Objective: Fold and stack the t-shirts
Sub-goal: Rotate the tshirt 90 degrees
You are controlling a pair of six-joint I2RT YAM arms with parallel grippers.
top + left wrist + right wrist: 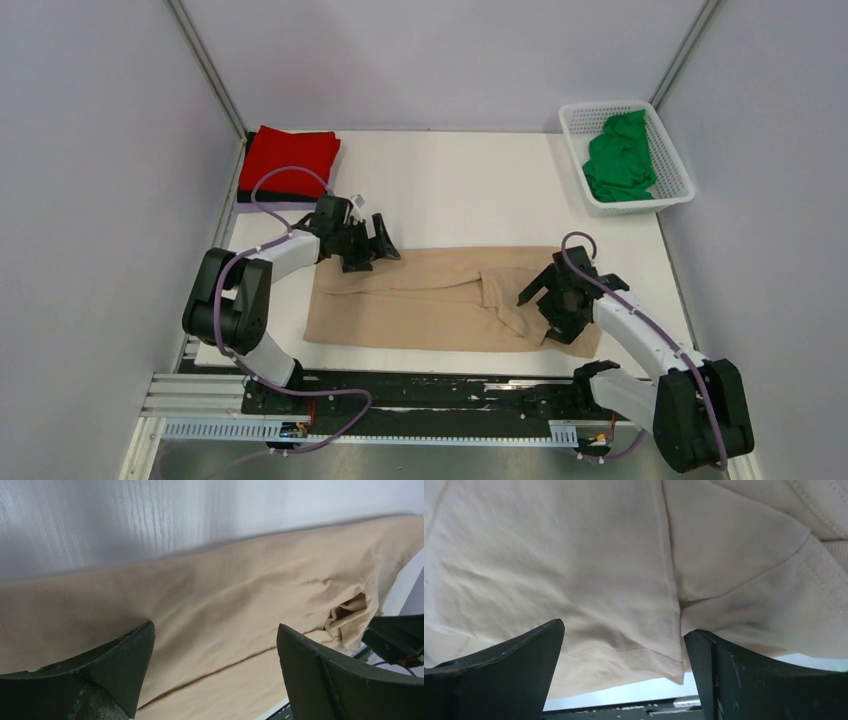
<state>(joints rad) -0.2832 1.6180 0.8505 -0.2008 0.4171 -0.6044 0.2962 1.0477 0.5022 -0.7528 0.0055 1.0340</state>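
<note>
A beige t-shirt [430,300] lies folded lengthwise into a long strip across the near middle of the white table [470,190]. My left gripper [378,248] is open at the shirt's far left corner, its fingers [125,660] straddling a fold line in the cloth [240,605]. My right gripper [552,305] is open over the shirt's right end, above the folded sleeve hem [634,650]. A folded red t-shirt [292,156] lies on a dark one at the far left corner. A crumpled green t-shirt [622,158] sits in a white basket [672,165].
The basket stands at the far right corner. Grey walls close in the table at the back and both sides. A black rail [430,395] runs along the near edge between the arm bases.
</note>
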